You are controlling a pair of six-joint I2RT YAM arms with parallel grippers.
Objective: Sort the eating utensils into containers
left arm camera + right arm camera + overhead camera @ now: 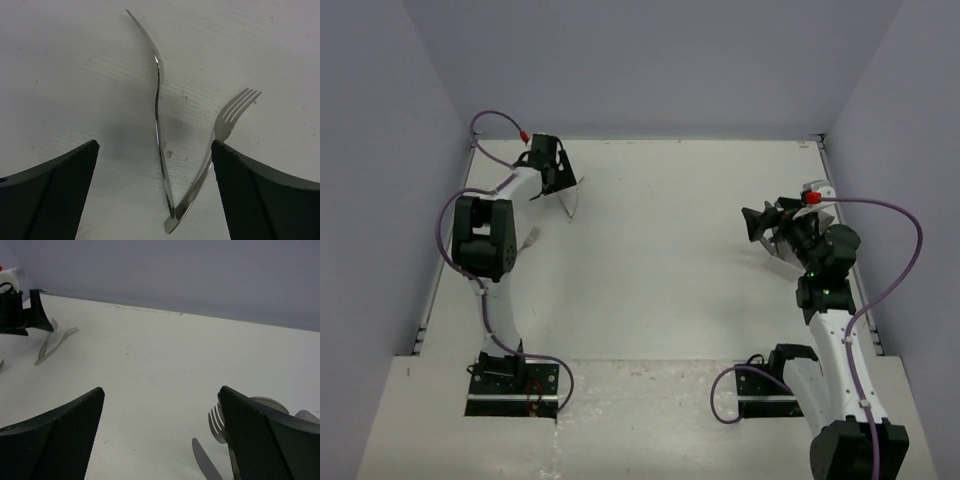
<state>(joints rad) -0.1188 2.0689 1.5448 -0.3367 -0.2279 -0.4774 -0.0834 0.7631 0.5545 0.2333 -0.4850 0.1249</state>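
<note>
In the left wrist view, a fork [225,122] and a slim silver piece seen edge-on [157,100] lie on the white table, their handle ends crossing low between my fingers. My left gripper [155,145] is open and hovers over them; it sits at the back left in the top view [563,180]. My right gripper [161,390] is open and empty, at mid right in the top view [760,228]. By its right finger lie a fork's tines [216,425], a knife blade [205,462] and a spoon bowl [270,404]. A pale container is partly in view there.
The right wrist view shows the left gripper [20,310] far across the table, with the two utensils [55,345] below it. Grey walls close in the back and both sides of the table [660,260]. Purple cables loop beside each arm.
</note>
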